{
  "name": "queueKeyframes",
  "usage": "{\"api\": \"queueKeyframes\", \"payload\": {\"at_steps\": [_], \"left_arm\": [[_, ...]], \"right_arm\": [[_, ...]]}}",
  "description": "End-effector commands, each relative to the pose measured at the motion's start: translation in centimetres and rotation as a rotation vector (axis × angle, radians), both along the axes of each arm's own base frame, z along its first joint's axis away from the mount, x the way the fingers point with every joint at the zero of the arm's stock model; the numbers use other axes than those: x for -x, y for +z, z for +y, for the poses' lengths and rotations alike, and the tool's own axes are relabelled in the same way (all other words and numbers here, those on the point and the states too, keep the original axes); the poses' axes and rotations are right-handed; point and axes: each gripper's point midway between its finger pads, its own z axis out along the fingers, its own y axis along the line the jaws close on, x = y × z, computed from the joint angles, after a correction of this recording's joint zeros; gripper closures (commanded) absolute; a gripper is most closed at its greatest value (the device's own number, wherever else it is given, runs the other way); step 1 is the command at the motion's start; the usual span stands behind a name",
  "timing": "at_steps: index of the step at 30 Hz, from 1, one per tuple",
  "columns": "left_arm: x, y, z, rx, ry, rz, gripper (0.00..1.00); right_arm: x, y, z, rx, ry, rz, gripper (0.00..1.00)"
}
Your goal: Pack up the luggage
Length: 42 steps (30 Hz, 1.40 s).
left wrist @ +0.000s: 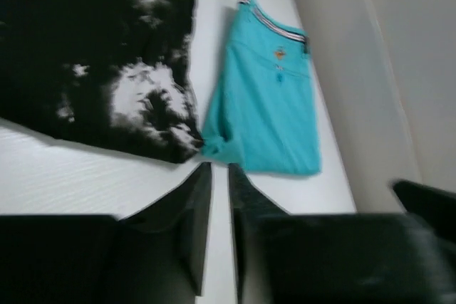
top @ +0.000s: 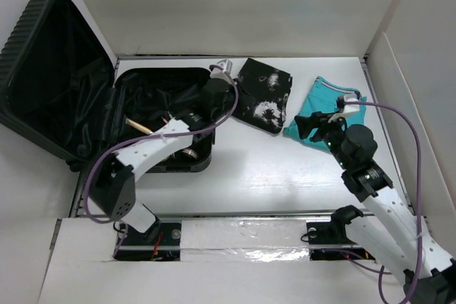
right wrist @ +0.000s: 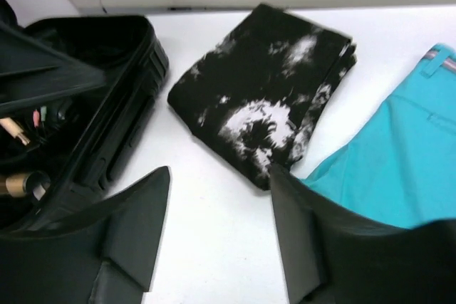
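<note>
The luggage (top: 85,115), a black ribbed suitcase, lies open at the left with its lid tilted back. Small items, among them a tan-handled brush (top: 140,126), lie in its base (right wrist: 121,97). My left gripper (left wrist: 219,169) hangs at the suitcase's right edge (top: 219,96), shut with nothing between its fingers. A black patterned cloth (top: 263,95) (left wrist: 92,48) (right wrist: 263,97) lies folded on the table next to the suitcase. A teal cloth (top: 324,108) (left wrist: 267,112) (right wrist: 399,169) lies to its right. My right gripper (right wrist: 221,172) stands open and holds nothing, over the teal cloth's near-left corner (top: 308,124).
White walls (top: 235,5) box in the table at the back and on both sides. The table's near edge carries a taped white strip (top: 242,236) between the arm bases. Purple cables (top: 399,115) loop along both arms.
</note>
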Motion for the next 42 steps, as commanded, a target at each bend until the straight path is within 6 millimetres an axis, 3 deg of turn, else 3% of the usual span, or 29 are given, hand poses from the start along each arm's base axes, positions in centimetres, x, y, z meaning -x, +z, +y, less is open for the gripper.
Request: {"api": "queueKeyframes", "payload": {"at_steps": [1,2,3,4,5,10,11,13,17,18,20,21,30,35,42], "left_arm": [[-2.7,-0.7,-1.1,-0.071,0.201,-0.008,0.83],[-3.6,-1.1,-1.0,-0.118,0.277,-0.018,0.63],[-3.5,-2.6,-1.2,-0.184,0.293,0.017,0.53],[-4.2,-5.1,-1.5,-0.223,0.322,0.072,0.44],[-4.7,-5.2,-1.8,-0.218,0.349,0.085,0.33],[-5.0,-10.4,-1.6,-0.167,0.441,0.214,0.33],[-5.5,-10.5,-1.4,-0.125,0.504,0.237,0.33],[-5.1,-12.7,-0.5,-0.164,0.562,0.301,0.33],[-5.4,-14.4,0.0,-0.169,0.655,0.327,0.32],[-5.3,-15.7,0.1,-0.177,0.680,0.356,0.32],[-6.1,-16.0,0.0,-0.169,0.710,0.372,0.32],[-6.2,-17.8,0.9,-0.202,0.745,0.407,0.32],[-8.2,-20.0,1.1,-0.233,0.784,0.446,0.30],[-9.2,-22.4,1.4,-0.244,0.777,0.501,0.28],[-10.1,-24.1,0.6,-0.222,0.761,0.517,0.36]], "right_arm": [[0.9,1.8,-1.3,-0.037,-0.018,-0.061,0.31],[1.2,2.0,-1.2,-0.042,-0.007,-0.070,0.29],[1.6,2.7,-1.7,-0.051,-0.013,-0.095,0.25],[1.7,2.1,-1.9,-0.044,-0.016,-0.073,0.24],[2.0,2.3,-1.9,-0.047,-0.012,-0.078,0.23],[2.7,3.0,-2.4,-0.057,-0.001,-0.101,0.21],[2.8,3.0,-2.3,-0.059,0.002,-0.102,0.21],[2.8,3.0,-2.2,-0.059,0.008,-0.102,0.21],[2.9,2.9,-1.8,-0.057,0.027,-0.101,0.21],[2.9,2.9,-1.7,-0.055,0.036,-0.101,0.21],[3.0,3.0,-1.6,-0.054,0.042,-0.103,0.21],[3.1,3.1,-1.3,-0.054,0.056,-0.105,0.21],[3.0,2.7,-0.1,-0.046,0.117,-0.098,0.20],[2.8,2.4,0.3,-0.035,0.140,-0.091,0.20],[3.0,2.4,0.7,-0.031,0.161,-0.092,0.21]]}}
